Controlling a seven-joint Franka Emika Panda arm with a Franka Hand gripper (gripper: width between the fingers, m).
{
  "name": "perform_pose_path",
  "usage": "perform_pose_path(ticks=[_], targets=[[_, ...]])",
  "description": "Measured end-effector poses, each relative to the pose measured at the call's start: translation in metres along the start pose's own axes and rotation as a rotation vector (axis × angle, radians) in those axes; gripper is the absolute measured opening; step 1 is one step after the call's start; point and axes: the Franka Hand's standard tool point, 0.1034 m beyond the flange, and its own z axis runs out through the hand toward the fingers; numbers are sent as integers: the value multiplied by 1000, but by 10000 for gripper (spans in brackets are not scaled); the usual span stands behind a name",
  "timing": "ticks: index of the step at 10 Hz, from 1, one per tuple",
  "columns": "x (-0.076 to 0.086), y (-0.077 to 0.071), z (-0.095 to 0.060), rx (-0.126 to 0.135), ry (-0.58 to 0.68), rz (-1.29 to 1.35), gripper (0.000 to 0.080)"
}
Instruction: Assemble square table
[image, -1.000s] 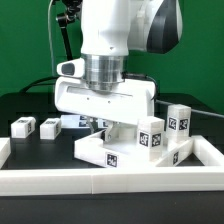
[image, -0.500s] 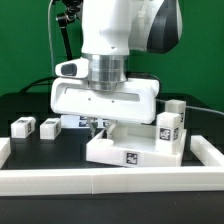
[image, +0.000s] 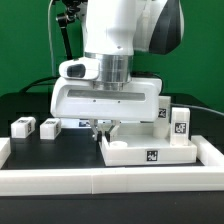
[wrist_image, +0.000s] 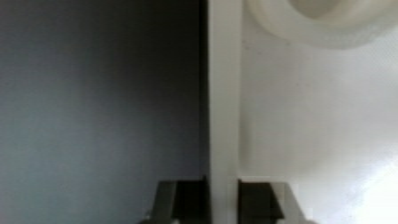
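The white square tabletop (image: 150, 150), with a raised rim and a tag on its front face, lies flat on the black table at the exterior view's right. My gripper (image: 105, 127) is shut on its rim at the side toward the exterior view's left. In the wrist view the thin white rim (wrist_image: 221, 120) runs between the two dark fingers (wrist_image: 178, 203) of the gripper (wrist_image: 221, 205), and a round hole of the tabletop (wrist_image: 329, 25) shows. Two white tagged legs (image: 22, 127) (image: 49, 127) lie at the left. Two more tagged legs stand on the tabletop at the right.
The long white border wall (image: 90, 180) runs along the front and turns up at the right end (image: 214, 150), close to the tabletop. The marker board (image: 72, 121) lies behind the gripper. A green backdrop stands behind the table.
My gripper has turned nearly in place with the tabletop, which has turned square to the front wall and now sits near the right corner. The left legs have not moved.
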Motion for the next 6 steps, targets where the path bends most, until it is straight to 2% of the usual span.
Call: perform_pose_path(ticks=[6], targets=[[0,5,0,-16,-7,-301,69]])
